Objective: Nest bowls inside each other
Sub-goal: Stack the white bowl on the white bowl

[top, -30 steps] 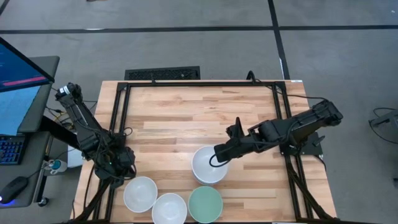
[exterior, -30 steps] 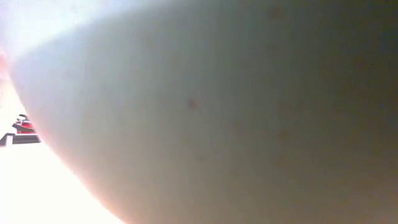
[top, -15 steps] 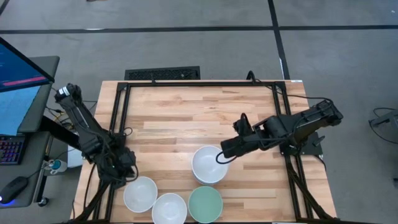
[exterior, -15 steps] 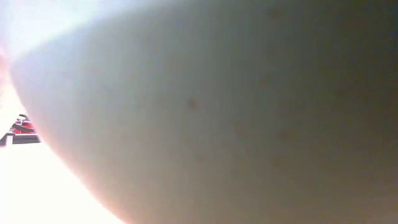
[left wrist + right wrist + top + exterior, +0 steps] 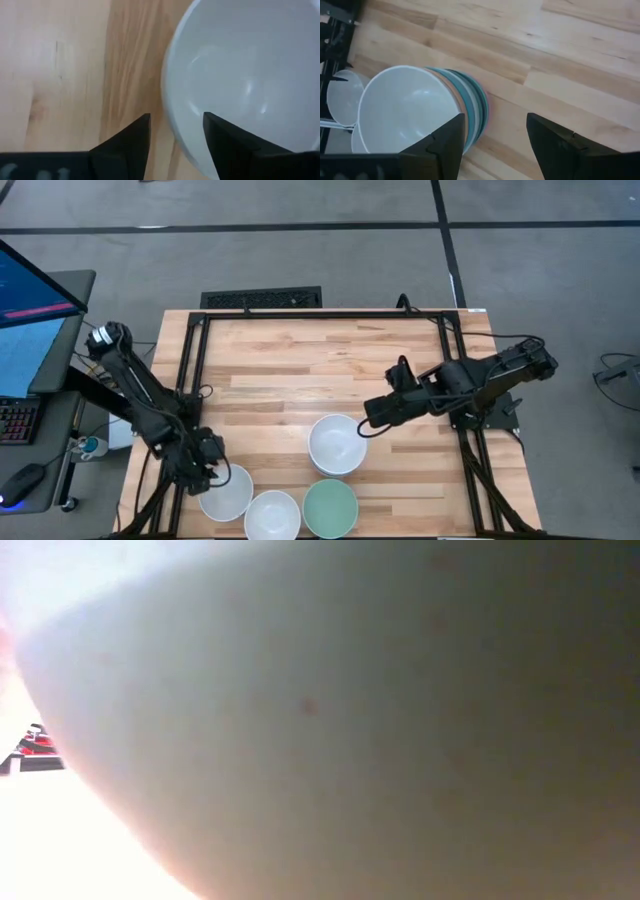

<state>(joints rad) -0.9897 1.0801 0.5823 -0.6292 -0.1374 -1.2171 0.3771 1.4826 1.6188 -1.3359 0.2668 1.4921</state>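
A stack of nested bowls (image 5: 336,445) with a white bowl on top stands on the table near its front middle. In the right wrist view (image 5: 415,107) orange, turquoise and pink rims show under the white one. Two single white bowls (image 5: 228,493) (image 5: 272,515) and a mint green bowl (image 5: 330,508) sit along the near edge. My left gripper (image 5: 216,476) is open at the left white bowl. Its fingers stand either side of that bowl's left rim (image 5: 167,107), one over the wood and one over the inside. My right gripper (image 5: 367,420) is open and empty, just right of the stack.
A bowl's wall (image 5: 350,740) stands close before the low camera and fills that view. Black frame rails (image 5: 190,360) run along the table's left, far and right sides. Bare wood (image 5: 300,370) spreads over the far half of the table.
My right gripper has drawn back from the stack's top white bowl toward the table's right edge; the stack stays in place. My left gripper has gone toward the near edge, up to the left white bowl's rim.
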